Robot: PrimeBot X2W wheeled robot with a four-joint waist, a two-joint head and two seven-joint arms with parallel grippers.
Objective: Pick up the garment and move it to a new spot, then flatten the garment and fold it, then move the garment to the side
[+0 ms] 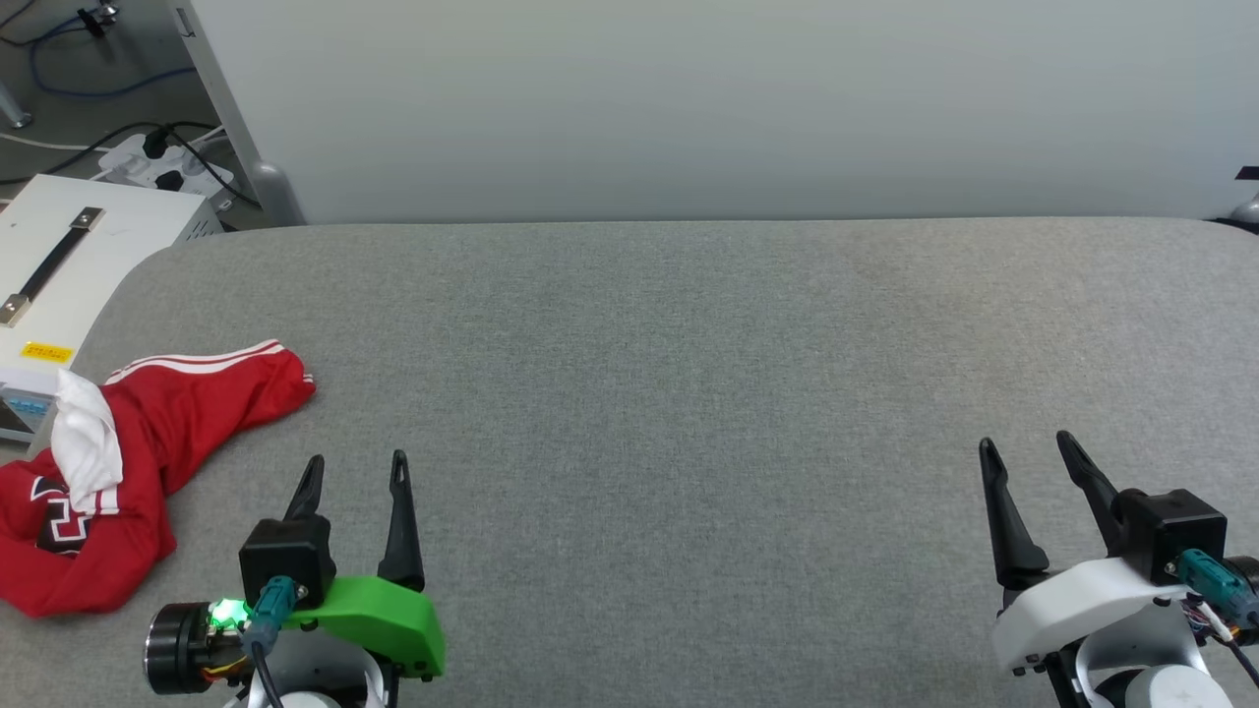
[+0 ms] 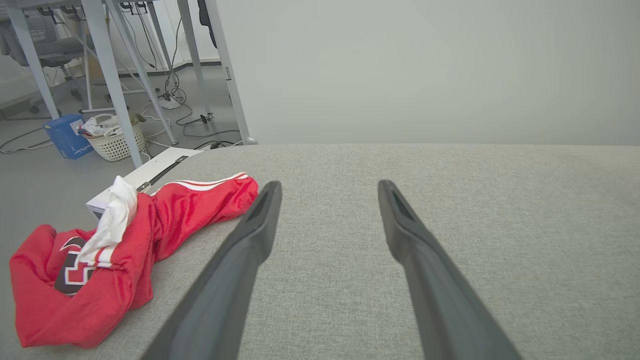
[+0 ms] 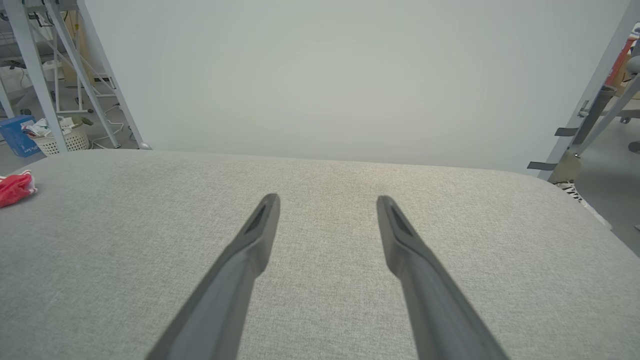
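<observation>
Holding my left fingers and right fingers apart, empty, over the grey woven desk; crumpled red-and-white jersey T-shirt lies left.

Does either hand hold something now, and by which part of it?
Nothing is held. The left hand and the right hand are open; the garment lies crumpled, apart from both.

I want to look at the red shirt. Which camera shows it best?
The left wrist view: the shirt lies crumpled, big and close, on the table. The head view shows it smaller, cut by the picture's left edge. The right wrist view shows a small red bit far left.
</observation>
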